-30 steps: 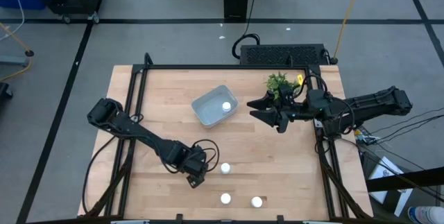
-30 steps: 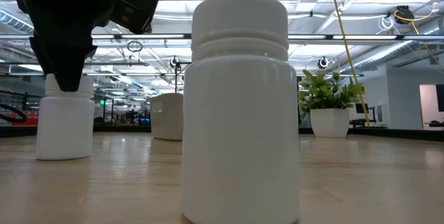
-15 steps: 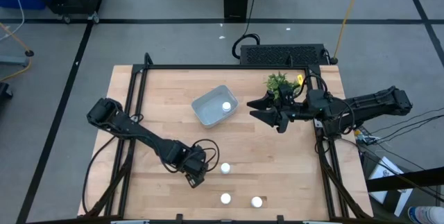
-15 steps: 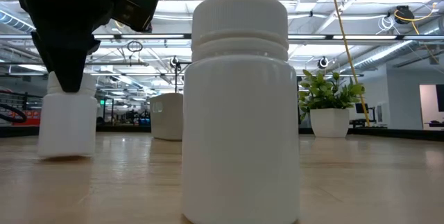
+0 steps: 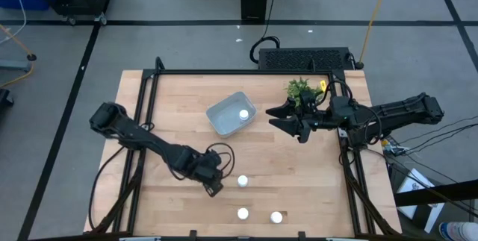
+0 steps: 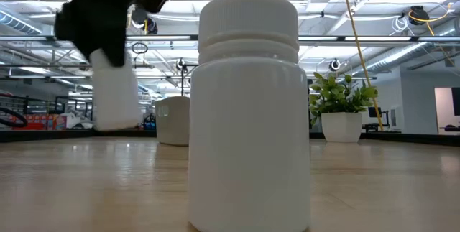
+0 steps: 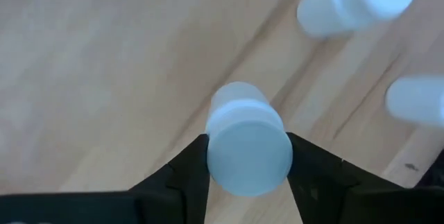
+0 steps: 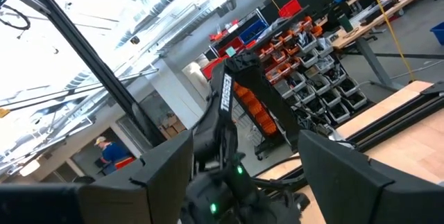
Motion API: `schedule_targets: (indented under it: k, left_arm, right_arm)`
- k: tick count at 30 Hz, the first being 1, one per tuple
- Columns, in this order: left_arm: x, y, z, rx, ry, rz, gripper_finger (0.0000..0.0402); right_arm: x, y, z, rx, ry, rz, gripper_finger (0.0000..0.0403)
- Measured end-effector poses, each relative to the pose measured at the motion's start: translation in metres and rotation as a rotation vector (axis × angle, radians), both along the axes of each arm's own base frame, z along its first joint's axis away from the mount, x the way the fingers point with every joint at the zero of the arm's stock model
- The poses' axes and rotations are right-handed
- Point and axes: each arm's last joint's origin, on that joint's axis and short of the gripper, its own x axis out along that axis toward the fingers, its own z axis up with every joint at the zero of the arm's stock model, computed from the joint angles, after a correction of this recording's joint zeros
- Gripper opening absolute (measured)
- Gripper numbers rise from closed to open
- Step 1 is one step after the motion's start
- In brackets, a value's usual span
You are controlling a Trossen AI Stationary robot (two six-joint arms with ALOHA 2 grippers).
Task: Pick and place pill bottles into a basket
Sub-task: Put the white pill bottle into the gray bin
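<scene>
Pill bottle point(image 7: 248, 145) | clamped in left pincer point(image 7: 248, 161), clear of table point(image 5: 299, 189) | right pincer point(image 5: 287, 121) apart, idle

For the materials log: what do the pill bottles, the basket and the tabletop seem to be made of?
Pill bottles: likely plastic, opaque white with a soft sheen and ribbed cap. Basket: probably moulded plastic, pale blue-grey with rounded corners. Tabletop: wood, with visible grain and plank seams.

held bottle point(image 5: 216, 189): in the high view, hidden under the left hand point(image 5: 213, 188)
near bottle point(image 6: 249, 110): base cut off by the low view's bottom edge
basket point(image 6: 173, 119): partly hidden behind the near bottle
far bottles point(image 7: 357, 2): blurred in the left wrist view, one cut off at right edge
</scene>
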Motion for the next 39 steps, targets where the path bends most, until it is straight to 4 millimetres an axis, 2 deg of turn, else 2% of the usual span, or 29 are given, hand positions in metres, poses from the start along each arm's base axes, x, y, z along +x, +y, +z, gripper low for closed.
schedule_targets:
  k: [5, 11, 16, 20, 26, 30, 36, 39]
  left_arm:
    - [-0.005, 0.022, 0.031, 0.021, -0.113, 0.053, 0.0167]
    - [-0.019, 0.056, 0.072, 0.086, -0.286, 0.136, 0.0189]
    - [-0.034, 0.090, 0.103, 0.163, -0.417, 0.241, 0.0166]
    - [-0.047, 0.119, 0.121, 0.165, -0.477, 0.314, 0.0166]
    - [-0.052, 0.156, 0.134, 0.149, -0.549, 0.303, 0.0191]
    - [-0.050, 0.176, 0.137, 0.137, -0.582, 0.271, 0.0174]
    - [-0.056, 0.204, 0.130, 0.116, -0.516, 0.238, 0.0166]
    - [-0.055, 0.215, 0.128, 0.141, -0.514, 0.182, 0.0176]
  right_arm:
    - [0.000, 0.000, 0.001, -0.005, -0.010, -0.002, 0.0256]
    - [0.000, 0.000, 0.001, -0.004, -0.015, -0.009, 0.0256]
    - [0.000, 0.000, 0.002, -0.007, -0.023, -0.010, 0.0256]
    - [0.000, -0.001, 0.003, -0.017, -0.026, -0.050, 0.0256]
    - [-0.001, -0.002, 0.003, -0.039, -0.028, -0.074, 0.0256]
    - [-0.001, -0.004, 0.003, -0.033, -0.029, -0.124, 0.0256]
    - [-0.001, -0.005, 0.004, -0.030, -0.043, -0.131, 0.0256]
    - [-0.001, -0.006, 0.005, -0.013, -0.049, -0.172, 0.0256]
